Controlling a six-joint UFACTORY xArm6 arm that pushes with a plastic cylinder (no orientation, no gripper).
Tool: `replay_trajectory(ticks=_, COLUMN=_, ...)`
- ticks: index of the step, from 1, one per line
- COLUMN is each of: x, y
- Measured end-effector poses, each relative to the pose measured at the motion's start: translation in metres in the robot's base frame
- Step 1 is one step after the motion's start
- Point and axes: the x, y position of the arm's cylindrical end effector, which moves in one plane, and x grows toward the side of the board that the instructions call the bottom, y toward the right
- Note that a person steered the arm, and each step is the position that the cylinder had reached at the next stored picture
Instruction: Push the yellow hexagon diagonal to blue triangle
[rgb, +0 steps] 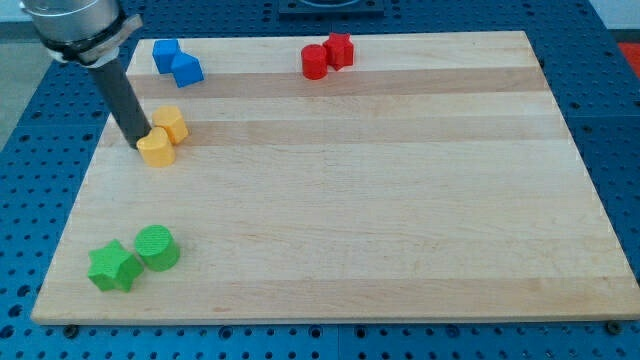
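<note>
Pale wooden board (400, 200) on blue perforated bench (30, 200) | rod's tip (141, 146) touches left side of a yellow block (156, 148), second yellow block (171, 123) adjoining, which is the hexagon unclear | two blue blocks (176, 62) near, toward top | red pair (327, 55) top centre | green star (112, 266), green cylinder (157, 247) bottom left | no jaws fitted

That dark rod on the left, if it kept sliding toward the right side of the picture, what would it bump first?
My tip sits at the left edge of the lower yellow block, apparently already touching it, so that comes first; the second yellow block lies just behind.
</note>
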Motion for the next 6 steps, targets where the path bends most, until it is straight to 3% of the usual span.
replay_trajectory(ticks=6, x=-0.052, y=0.029)
